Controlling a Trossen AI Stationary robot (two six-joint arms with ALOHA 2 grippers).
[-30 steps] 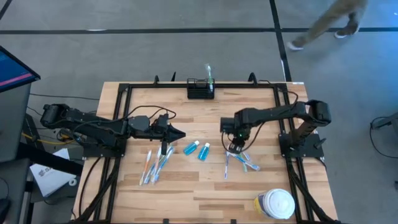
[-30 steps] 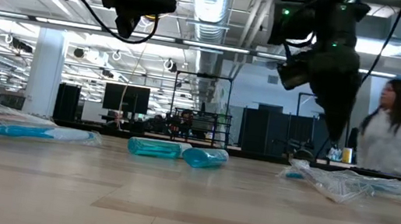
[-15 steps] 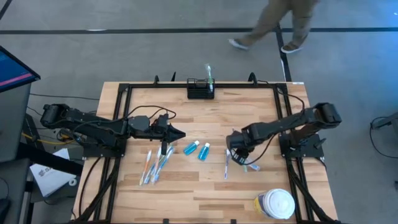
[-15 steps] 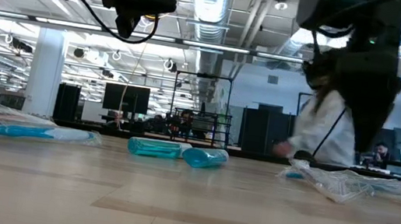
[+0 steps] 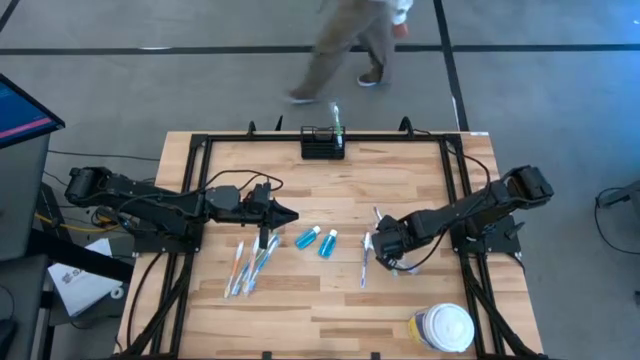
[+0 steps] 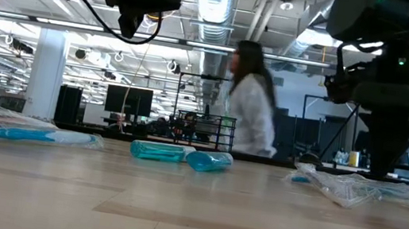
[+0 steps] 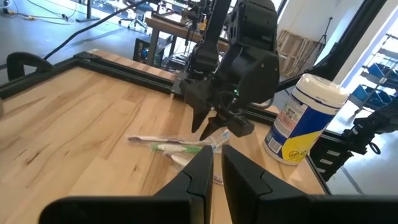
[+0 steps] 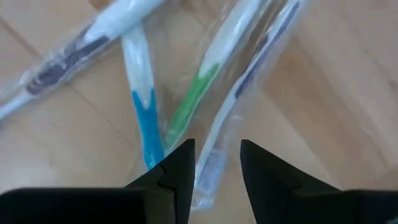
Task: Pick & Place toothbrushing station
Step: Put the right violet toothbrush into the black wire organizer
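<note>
The toothbrushing station (image 5: 322,144), a small black open-topped holder, stands at the table's far edge with one toothbrush (image 5: 336,116) upright in it. My right gripper (image 8: 217,163) points down, open, low over a loose pile of wrapped toothbrushes (image 5: 368,262) right of centre. Its fingers stand on either side of a white and purple brush (image 8: 239,93); I cannot tell whether they touch it. My left gripper (image 5: 288,215) hovers shut and nearly level over the table's left half, holding nothing. Below it lies a second pile of wrapped toothbrushes (image 5: 250,266).
Two small blue bottles (image 5: 316,241) lie side by side at the table's middle. A round white-lidded jar with a yellow label (image 5: 441,328) stands at the near right corner. A black frame (image 5: 200,150) runs round the tabletop. A person (image 5: 350,45) walks behind the far edge.
My right gripper has moved toward the table's near edge and sunk lower over the right toothbrush pile, rolling about its own pointing line as it went; its fingers stay open. A person has walked leftward past the far side of the table.
</note>
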